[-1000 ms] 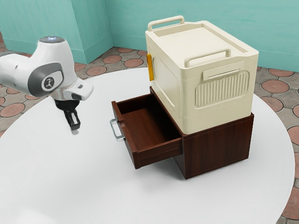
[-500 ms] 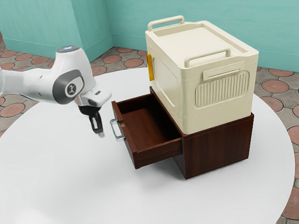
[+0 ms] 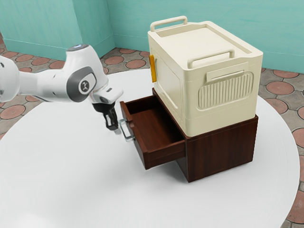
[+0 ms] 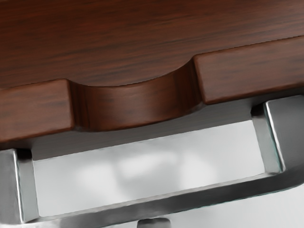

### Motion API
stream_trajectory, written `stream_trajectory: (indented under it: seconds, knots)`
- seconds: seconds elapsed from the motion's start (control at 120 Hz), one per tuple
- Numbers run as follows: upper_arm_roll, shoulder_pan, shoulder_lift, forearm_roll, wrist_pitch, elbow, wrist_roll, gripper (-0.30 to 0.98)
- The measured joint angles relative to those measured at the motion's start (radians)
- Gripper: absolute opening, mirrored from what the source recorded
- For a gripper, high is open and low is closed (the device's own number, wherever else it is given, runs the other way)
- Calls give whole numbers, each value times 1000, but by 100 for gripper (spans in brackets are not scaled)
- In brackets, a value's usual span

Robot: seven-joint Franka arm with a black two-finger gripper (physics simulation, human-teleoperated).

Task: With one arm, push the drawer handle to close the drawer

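The black gripper is shut, its tips low against or right beside the silver handle on the drawer's front. Contact itself is hard to make out. The dark brown drawer stands partly out of its cabinet. In the wrist view, the handle's bar runs below the drawer front's notched top edge, and the small dark tip of the gripper is at the bar's outer side.
A cream storage box with raised handles sits on top of the cabinet. A yellow piece is on the box's side above the drawer. The round white table extends around the cabinet.
My gripper has moved toward the exterior view's right, up to the handle. The drawer has slid a little way into the cabinet, its handle moving along with it.
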Motion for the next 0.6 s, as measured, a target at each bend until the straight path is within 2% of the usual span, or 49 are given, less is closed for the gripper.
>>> stream_trajectory:
  seconds: [0.6]
  knots:
    - [-62,-12,137,-68,66,139,62,-10]
